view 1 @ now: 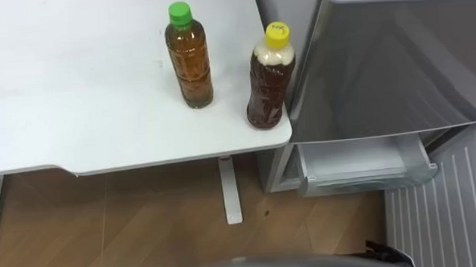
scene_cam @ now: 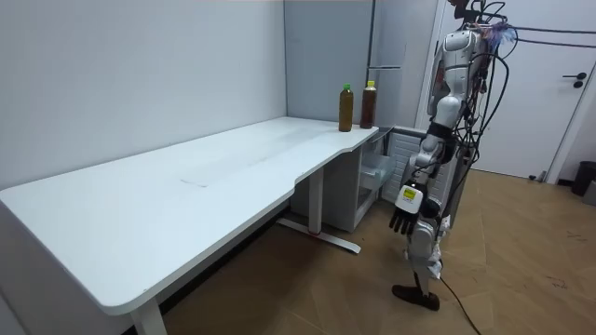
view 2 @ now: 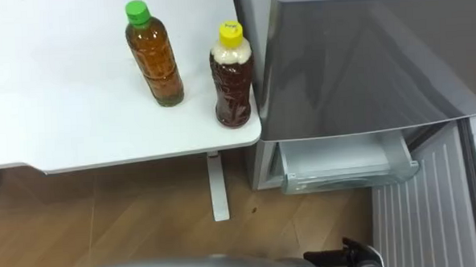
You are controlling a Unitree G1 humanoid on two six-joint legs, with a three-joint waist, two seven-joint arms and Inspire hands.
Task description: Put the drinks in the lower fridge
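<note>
Two drinks, both on the white table (view 1: 76,116), neither in the fridge yet. You've got the green-capped bottle (view 1: 191,67) upright a little in from the edge. The yellow-capped bottle (view 1: 268,88) is upright right at the table's rounded corner, on the fridge side. They're near each other, not touching. Both hold brown liquid, and the yellow-capped one has a pale layer just under the cap. The grey upper fridge door (view 1: 388,62) is closed and sits just beside that corner. Below it the lower fridge is open: a pale drawer (view 1: 360,167) sticks out low down, near the wood floor (view 1: 145,226). The lower door (view 1: 447,213) is swung wide to the robot's right, ribbed inner face showing. In the room view you'll see the robot standing upright by the end of the table where the bottles are, facing them and the fridge, near the table but not touching it. Its left hand (scene_cam: 403,220) hangs down by the thigh, fingers relaxed and pointing at the floor, nothing in it, well apart from both bottles.
</note>
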